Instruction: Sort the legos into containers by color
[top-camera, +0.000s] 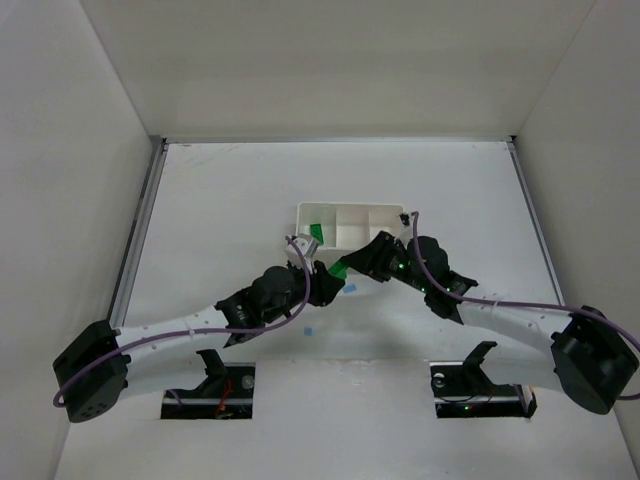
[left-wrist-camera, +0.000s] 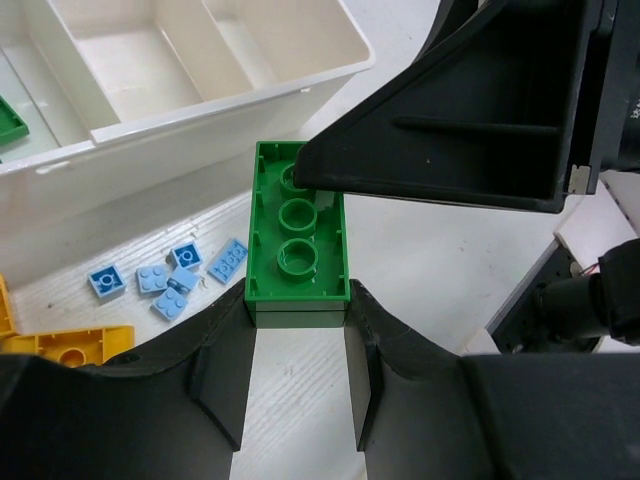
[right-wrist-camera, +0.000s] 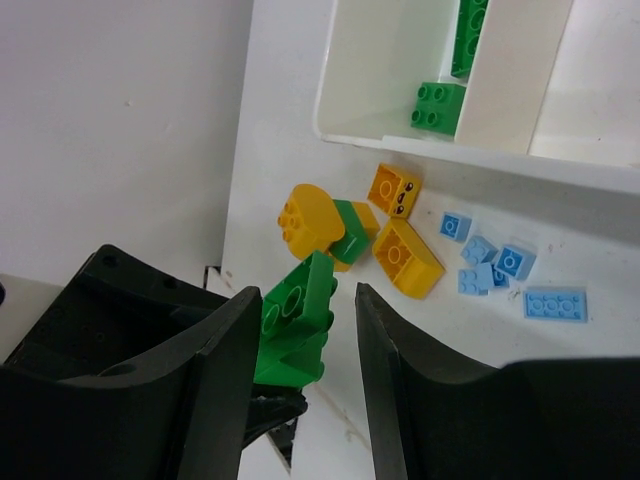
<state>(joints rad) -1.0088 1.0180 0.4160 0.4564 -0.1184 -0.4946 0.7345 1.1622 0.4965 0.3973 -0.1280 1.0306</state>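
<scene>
Left pincer (left-wrist-camera: 298, 305) clamps the near end of 1 green brick (left-wrist-camera: 297, 230): hard, light, slick plastic, likely best held by its flat long sides. Right wrist: right pincer (right-wrist-camera: 308, 300) stands apart around that brick, white tray (right-wrist-camera: 370, 142) ahead. Overhead: brick between both pincers, tray just beyond

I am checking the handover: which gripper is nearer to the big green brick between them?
Left. The left gripper clamps one end of the green brick; the right gripper has open fingers that only straddle its other end.
</scene>
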